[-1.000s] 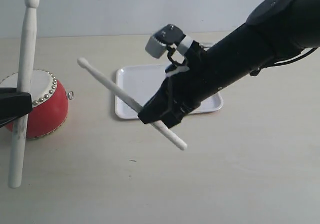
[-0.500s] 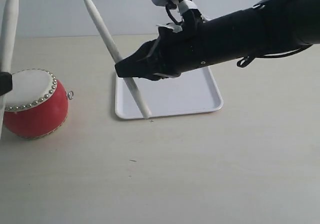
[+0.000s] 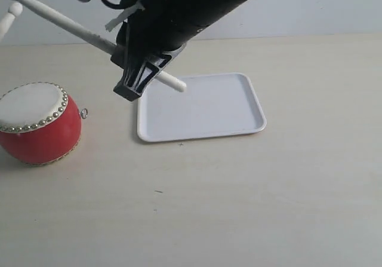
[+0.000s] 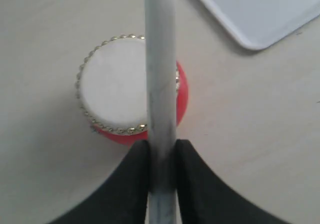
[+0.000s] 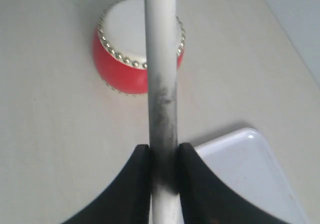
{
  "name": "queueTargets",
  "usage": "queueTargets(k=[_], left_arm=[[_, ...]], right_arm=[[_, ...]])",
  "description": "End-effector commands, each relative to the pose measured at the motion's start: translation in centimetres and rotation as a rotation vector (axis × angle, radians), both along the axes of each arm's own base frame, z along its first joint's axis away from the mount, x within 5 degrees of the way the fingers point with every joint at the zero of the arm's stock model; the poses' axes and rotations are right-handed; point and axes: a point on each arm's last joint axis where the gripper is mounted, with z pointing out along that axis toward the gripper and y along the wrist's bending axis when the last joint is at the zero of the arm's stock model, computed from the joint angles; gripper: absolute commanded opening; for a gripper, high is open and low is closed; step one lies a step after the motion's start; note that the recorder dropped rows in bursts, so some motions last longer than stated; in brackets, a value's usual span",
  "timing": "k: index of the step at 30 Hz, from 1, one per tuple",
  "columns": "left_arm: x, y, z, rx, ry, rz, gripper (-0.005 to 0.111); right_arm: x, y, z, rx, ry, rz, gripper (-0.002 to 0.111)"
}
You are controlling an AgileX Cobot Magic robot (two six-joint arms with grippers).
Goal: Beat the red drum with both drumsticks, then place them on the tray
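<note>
Drum (image 3: pixel 36 123) on tabletop (image 3: pixel 239 207); wall (image 3: pixel 310 10) perhaps grey.

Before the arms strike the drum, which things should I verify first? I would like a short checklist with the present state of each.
1. Right tool shut on the right drumstick: ok.
2. Left tool shut on the left drumstick: ok.
3. Red drum skin bare, nothing lying on it: ok.
4. Both sticks lined up over the skin in the wrist views: ok.
5. Stick tips apart from each other: cannot tell; they look close in the exterior view.
6. Tray free to take the sticks afterwards: ok.
</note>
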Motion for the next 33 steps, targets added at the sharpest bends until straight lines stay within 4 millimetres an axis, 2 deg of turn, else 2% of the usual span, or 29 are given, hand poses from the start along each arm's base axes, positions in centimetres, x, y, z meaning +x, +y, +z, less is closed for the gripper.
queueTargets(k=[1,4,5,9,14,21,28,33], left_arm=[[1.5,1.3,0.1,0.157,0.059,0.091,0.0],[1.8,2.4,-0.7,0.234,0.13,0.238,0.0],[1.9,2.7,-1.1,0.253,0.163,0.289,0.0],[2.6,2.6,-2.1,0.278,0.222,0.282,0.0],[3.9,2.1,-3.5,0.315,0.262,0.193,0.0],[4.7,1.7,-3.8,0.326,0.224,0.105,0.0],[4.9,1.0,-4.9,0.316,0.168,-0.034,0.0],[4.9,1.0,-5.0,0.318,0.165,-0.039,0.0]], right_arm=[[-0.4,0.9,0.8,-0.088,-0.131,-0.049,0.0],[0.4,1.6,-0.8,-0.103,-0.097,-0.092,0.0],[1.2,2.2,-2.2,-0.135,-0.066,-0.1,0.0],[3.3,4.0,-4.8,-0.196,-0.042,-0.108,0.0],[5.4,4.7,-5.9,-0.319,-0.105,-0.105,0.0],[4.7,6.4,-6.3,-0.513,-0.303,0.019,0.0],[4.6,6.8,-7.4,-0.551,-0.293,0.032,0.0],[4.7,6.8,-7.5,-0.556,-0.294,0.034,0.0]])
